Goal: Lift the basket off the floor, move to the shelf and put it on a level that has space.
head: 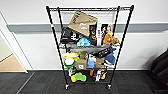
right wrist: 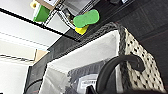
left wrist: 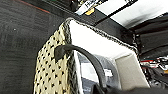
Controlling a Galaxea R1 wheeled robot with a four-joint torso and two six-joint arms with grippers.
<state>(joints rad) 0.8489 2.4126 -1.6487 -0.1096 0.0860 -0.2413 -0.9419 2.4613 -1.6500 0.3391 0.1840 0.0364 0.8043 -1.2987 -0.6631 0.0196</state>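
Note:
The basket [left wrist: 52,72], cream-and-black checkered with a dark braided rim and pale lining, hangs over the dark carpet. In the left wrist view one black loop handle [left wrist: 85,53] arches up into my left gripper [left wrist: 100,88], which is shut on it. The other handle [right wrist: 112,65] of the basket [right wrist: 140,57] runs up into my right gripper [right wrist: 92,90], also shut on it. Something grey with a white label lies inside the basket. The shelf [head: 56,42], a black wire rack on small wheels, stands straight ahead against the wall. Its top level [head: 87,9] looks bare.
Toys and boxes crowd the lower tiers, and a tilted cardboard box [head: 82,22] reaches up near the top. A green and yellow toy [right wrist: 86,18] lies on the bottom tier, close to the basket. There is a doorway [head: 7,60] at left and a dark piece of furniture [head: 160,67] at right.

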